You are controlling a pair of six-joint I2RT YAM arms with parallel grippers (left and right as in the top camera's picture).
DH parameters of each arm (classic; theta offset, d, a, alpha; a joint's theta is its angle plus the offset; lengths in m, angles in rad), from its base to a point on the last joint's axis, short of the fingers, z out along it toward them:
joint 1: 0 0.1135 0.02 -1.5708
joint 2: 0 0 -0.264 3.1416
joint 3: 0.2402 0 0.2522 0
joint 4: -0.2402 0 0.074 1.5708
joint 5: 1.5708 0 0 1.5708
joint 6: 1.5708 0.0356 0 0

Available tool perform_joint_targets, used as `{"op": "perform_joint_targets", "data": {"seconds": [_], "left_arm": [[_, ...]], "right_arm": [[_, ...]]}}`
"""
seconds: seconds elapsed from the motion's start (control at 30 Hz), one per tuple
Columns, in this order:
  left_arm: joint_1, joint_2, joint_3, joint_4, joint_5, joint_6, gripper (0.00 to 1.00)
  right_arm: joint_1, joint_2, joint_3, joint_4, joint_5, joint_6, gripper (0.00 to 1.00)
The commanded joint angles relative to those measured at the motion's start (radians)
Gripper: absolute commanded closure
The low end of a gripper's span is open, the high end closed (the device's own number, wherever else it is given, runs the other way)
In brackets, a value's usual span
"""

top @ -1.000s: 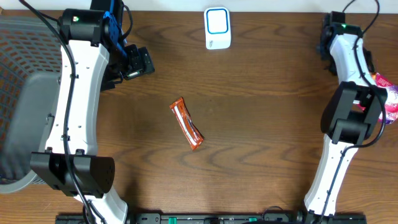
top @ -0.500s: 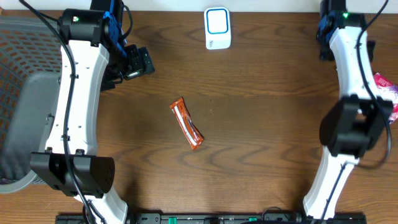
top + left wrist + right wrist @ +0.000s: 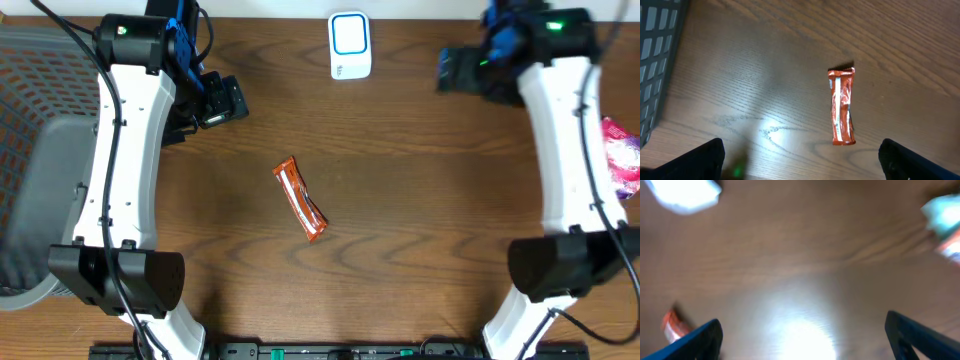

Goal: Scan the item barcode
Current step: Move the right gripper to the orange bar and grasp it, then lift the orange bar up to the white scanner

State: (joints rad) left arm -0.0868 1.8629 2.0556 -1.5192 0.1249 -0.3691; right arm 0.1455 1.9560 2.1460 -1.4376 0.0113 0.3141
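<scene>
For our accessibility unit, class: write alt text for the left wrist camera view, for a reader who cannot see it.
An orange snack bar lies flat on a brown wooden table, untouched. The left gripper hangs open and empty nearer the camera, and a dark mesh basket edges the left side.

We find a wrapped bar (image 3: 301, 199) lying near the middle of the table (image 3: 430, 210), slanted from far left to near right. A scanner (image 3: 350, 45) sits at the far edge, behind the bar and a little right of it. A basket (image 3: 30, 100) stands at the left side, and a packet (image 3: 622, 155) lies at the right edge. The left fingers (image 3: 690, 160) hang far and left of the bar, between it and the basket. The right fingers (image 3: 690, 342) hang just right of the scanner.
</scene>
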Motion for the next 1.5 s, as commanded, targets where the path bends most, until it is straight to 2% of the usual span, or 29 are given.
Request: {"op": "perform_joint_targets", "data": {"seconds": [0.0, 0.37, 0.6, 0.67, 0.77, 0.93, 1.07, 1.17, 1.23, 1.47], "left_arm": [[0.003, 0.008, 0.002, -0.006, -0.006, -0.002, 0.02], [0.003, 0.008, 0.002, -0.005, -0.006, -0.002, 0.02], [0.003, 0.008, 0.002, -0.005, -0.006, -0.002, 0.02], [0.003, 0.008, 0.002, -0.006, -0.006, -0.002, 0.02], [0.003, 0.008, 0.002, -0.006, -0.006, -0.002, 0.02], [0.003, 0.008, 0.002, -0.005, -0.006, -0.002, 0.02], [0.003, 0.008, 0.002, -0.005, -0.006, -0.002, 0.02], [0.003, 0.008, 0.002, -0.006, -0.006, -0.002, 0.02], [0.003, 0.008, 0.002, -0.005, -0.006, -0.002, 0.02], [0.003, 0.008, 0.002, -0.006, -0.006, -0.002, 0.03]], "right_arm": [[0.095, 0.060, -0.043, -0.006, -0.106, 0.013, 0.01], [0.382, 0.215, -0.254, 0.248, -0.296, 0.022, 0.01], [0.488, 0.313, -0.296, 0.304, -0.412, 0.022, 0.01], [0.506, 0.345, -0.296, 0.317, -0.428, 0.022, 0.04], [0.519, 0.387, -0.296, 0.335, -0.428, 0.022, 0.19], [0.516, 0.440, -0.296, 0.337, -0.428, 0.022, 0.99], [0.491, 0.430, -0.292, 0.322, -0.386, 0.021, 0.99], [0.459, 0.403, -0.262, 0.265, -0.262, 0.022, 0.99], [0.428, 0.370, -0.206, 0.170, -0.062, 0.047, 0.99], [0.412, 0.310, -0.117, -0.039, 0.718, 0.406, 0.99]]}}
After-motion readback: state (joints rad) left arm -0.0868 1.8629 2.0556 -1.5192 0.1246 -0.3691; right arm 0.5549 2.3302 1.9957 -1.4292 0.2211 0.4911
